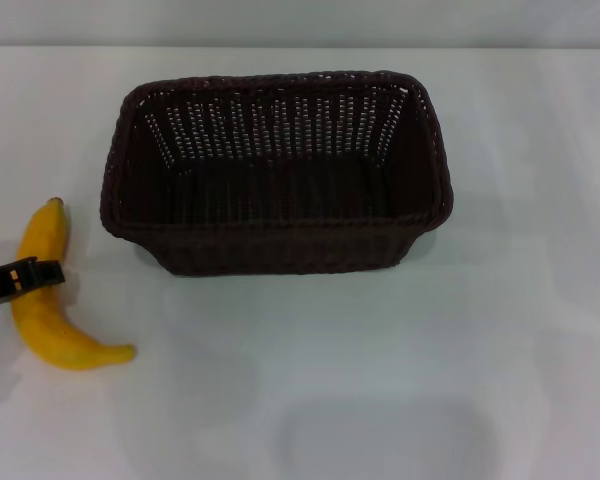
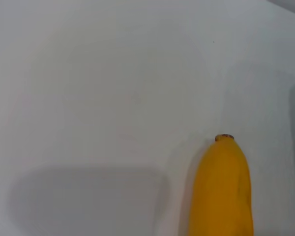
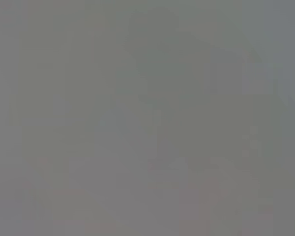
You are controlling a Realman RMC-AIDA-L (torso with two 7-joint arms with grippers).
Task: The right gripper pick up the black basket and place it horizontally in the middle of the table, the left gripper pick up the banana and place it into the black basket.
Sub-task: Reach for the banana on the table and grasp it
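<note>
The black basket (image 1: 280, 228) stands empty in the middle of the table (image 1: 400, 380), its long side running left to right. The banana (image 1: 42, 300) lies on the table to the basket's left, dark tip toward the far side and stem toward the near side. My left gripper (image 1: 38, 273) reaches in from the left edge and sits across the banana's middle, showing a small orange mark. In the left wrist view the banana's (image 2: 221, 191) tip end rests on the white table (image 2: 88, 98). The right gripper is out of view, and the right wrist view shows only flat grey.
A basket-shaped shadow falls on the white tabletop in front of the basket. The table's far edge runs just behind the basket.
</note>
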